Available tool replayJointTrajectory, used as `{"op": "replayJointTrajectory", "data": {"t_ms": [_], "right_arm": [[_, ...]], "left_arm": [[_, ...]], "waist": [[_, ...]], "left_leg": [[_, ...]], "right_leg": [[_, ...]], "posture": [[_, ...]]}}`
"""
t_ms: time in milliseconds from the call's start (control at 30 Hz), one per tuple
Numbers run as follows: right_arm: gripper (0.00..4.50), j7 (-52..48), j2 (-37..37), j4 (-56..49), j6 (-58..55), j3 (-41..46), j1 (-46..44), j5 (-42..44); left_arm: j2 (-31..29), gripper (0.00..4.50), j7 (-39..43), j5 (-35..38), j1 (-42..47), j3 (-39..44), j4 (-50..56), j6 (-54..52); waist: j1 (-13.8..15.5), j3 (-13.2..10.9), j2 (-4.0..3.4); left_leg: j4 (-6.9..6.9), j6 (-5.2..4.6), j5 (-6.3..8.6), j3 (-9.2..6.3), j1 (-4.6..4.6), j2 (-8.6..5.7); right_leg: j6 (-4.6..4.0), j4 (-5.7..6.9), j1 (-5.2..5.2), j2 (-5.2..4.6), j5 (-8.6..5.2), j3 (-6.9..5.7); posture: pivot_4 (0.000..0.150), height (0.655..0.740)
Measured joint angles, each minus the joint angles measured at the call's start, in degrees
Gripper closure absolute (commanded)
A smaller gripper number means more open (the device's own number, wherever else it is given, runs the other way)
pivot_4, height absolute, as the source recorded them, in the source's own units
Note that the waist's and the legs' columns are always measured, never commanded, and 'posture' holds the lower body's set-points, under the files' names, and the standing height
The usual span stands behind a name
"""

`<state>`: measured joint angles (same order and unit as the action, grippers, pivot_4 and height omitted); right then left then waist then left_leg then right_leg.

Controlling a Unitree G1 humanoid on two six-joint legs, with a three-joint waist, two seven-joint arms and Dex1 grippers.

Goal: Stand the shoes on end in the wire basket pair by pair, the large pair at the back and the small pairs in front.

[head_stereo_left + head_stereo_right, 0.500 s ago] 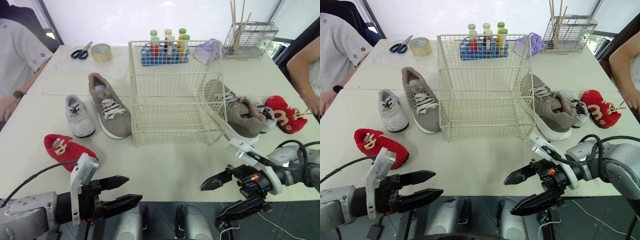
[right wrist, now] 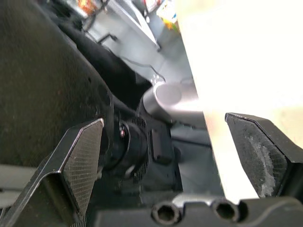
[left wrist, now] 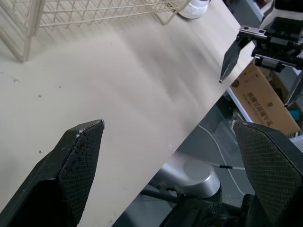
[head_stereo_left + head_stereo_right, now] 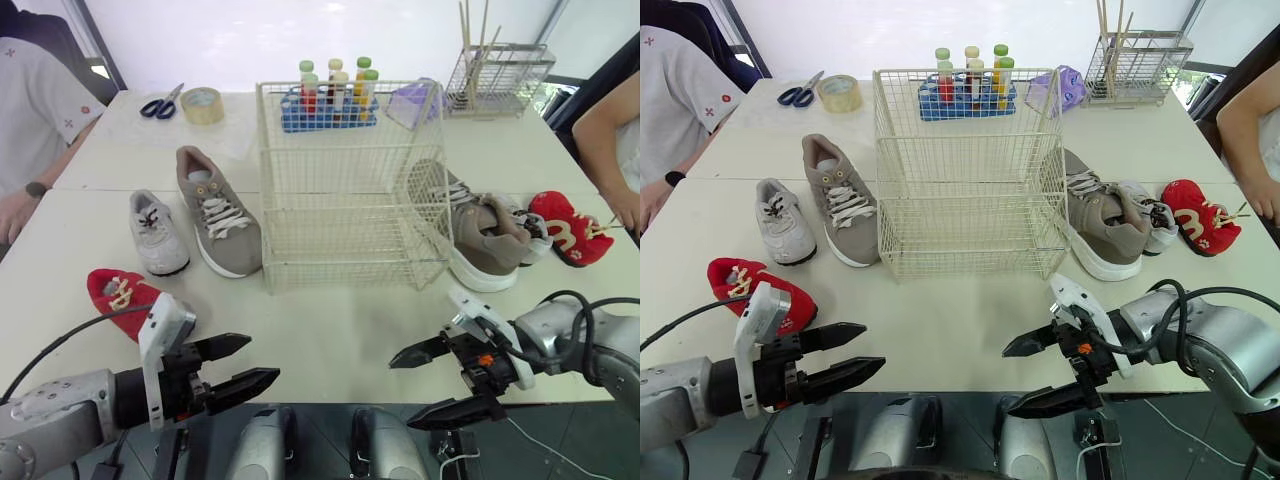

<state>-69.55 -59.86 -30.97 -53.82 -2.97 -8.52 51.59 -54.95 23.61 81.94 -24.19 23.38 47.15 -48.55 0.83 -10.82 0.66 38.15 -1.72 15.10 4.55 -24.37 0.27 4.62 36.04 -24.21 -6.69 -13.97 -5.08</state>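
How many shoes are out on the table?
6. Left of the wire basket: left red shoe, grey shoe, left taupe shoe. Right of it: right taupe shoe, partly hidden white shoe, right red shoe.

three shoes point(image 4: 218, 212) lie left of the wire basket point(image 4: 350, 250), three right (tube rack point(image 4: 330, 108) behind it).

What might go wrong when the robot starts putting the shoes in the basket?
On the right, the white shoe lies tight against the big shoe, so grabbing one might drag the other. The left red shoe sits just by the left gripper; a bump might knock it off the table. Pushing shoes into the basket might slide it back into the tube rack.
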Motion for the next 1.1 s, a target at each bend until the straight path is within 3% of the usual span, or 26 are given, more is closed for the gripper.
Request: {"op": "replayJointTrajectory", "data": {"t_ms": [433,567,700,767,867,967,1100], "right_arm": [[0.0,8.29,2.59,4.23,1.32,3.17,-0.78,-4.01],[0.0,12.41,2.59,4.56,1.4,10.18,1.98,-4.35],[0.0,15.31,2.97,1.25,0.06,25.61,13.18,-3.34],[0.0,18.4,5.74,-1.5,-0.84,34.72,17.93,-3.0],[0.0,26.35,12.54,-3.93,-0.35,41.62,20.82,-4.18],[0.0,34.94,20.54,-5.93,0.37,42.86,22.26,-5.26],[0.0,39.55,25.04,-7.27,3.5,41.9,23.43,-7.12]], "left_arm": [[1.15,0.02,0.45,-0.3,6.37,-5.49,-1.48,0.1],[2.59,0.02,2.57,-2.38,15.26,-11.29,-2.74,0.33],[5.21,0.02,6.77,-3.13,28.89,-17.51,-6.25,0.02],[6.35,0.02,8.63,-3.15,36.52,-19.92,-7.28,-0.23],[6.31,0.02,11.3,-2.45,42.8,-20.95,-8.3,-1.38],[3.93,0.02,15.43,-2.59,46.38,-21.0,-9.25,-3.24],[3.03,0.02,18.32,-2.71,47.92,-20.97,-11.28,-4.34]], "waist": [[0.18,0.0,0.0],[0.94,0.02,-0.02],[2.72,0.05,-0.04],[2.9,0.11,0.05],[2.28,0.16,0.13],[1.38,0.16,0.11],[1.29,0.17,-0.03]], "left_leg": [[0.06,0.0,0.0,0.0,0.0,-0.02],[0.12,0.0,-0.01,0.0,0.03,-0.03],[0.17,0.02,-0.05,-0.07,0.02,-0.09],[0.21,0.02,-0.05,-0.09,0.07,-0.08],[0.19,-0.04,-0.01,-0.02,0.41,-0.02],[0.11,-0.04,0.0,-0.04,0.5,-0.01],[0.07,-0.04,0.0,-0.01,0.6,0.0]], "right_leg": [[0.02,0.03,0.05,0.0,0.01,-0.01],[0.17,0.06,0.12,0.17,0.09,-0.05],[0.31,0.09,0.19,0.2,0.17,-0.09],[0.45,0.07,0.31,0.23,0.25,-0.09],[0.5,0.01,0.58,0.26,0.25,-0.04],[0.54,0.03,0.61,0.28,0.21,-0.03],[0.58,0.05,0.64,0.33,0.18,0.07]], "posture": [[0.15,0.74],[0.15,0.74],[0.15,0.74],[0.15,0.74],[0.15,0.74],[0.15,0.74],[0.15,0.74]]}}
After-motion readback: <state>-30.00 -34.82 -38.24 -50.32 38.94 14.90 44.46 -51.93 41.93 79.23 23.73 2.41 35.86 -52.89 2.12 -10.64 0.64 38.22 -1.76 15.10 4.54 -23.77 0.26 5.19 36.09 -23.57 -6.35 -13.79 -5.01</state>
